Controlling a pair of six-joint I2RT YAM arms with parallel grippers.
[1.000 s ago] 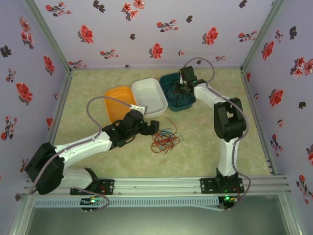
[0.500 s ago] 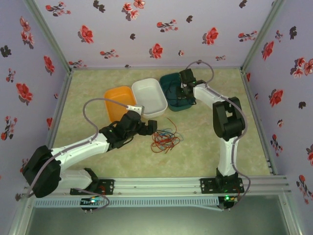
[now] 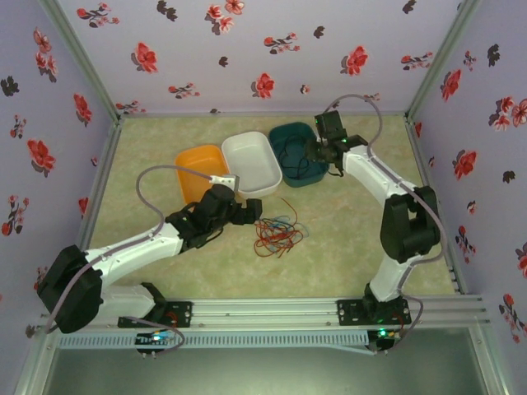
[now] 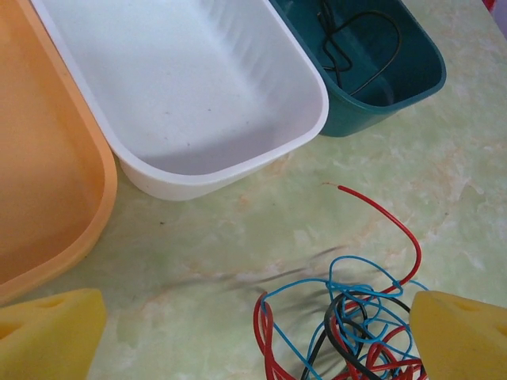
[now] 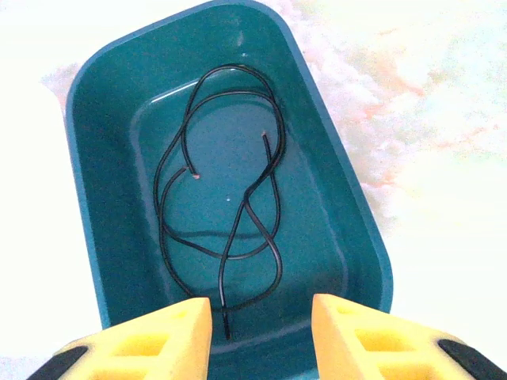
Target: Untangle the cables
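Cables (image 4: pixel 348 317): thin glossy red/blue/blk loops, marbled table (image 4: pixel 444 182)

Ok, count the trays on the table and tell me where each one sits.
3. All stand in a row at the far side of the table: the orange tray on the left, the white tray in the middle, the teal tray on the right. None looks hidden.

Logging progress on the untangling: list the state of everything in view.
Orange tray, empty.
White tray, empty.
Teal tray, holds two loosely looped black cables.
Cable pile, red, blue and black tangled on the table.
Left tool, open, facing the pile.
Right tool, open above the teal tray, holding nothing.
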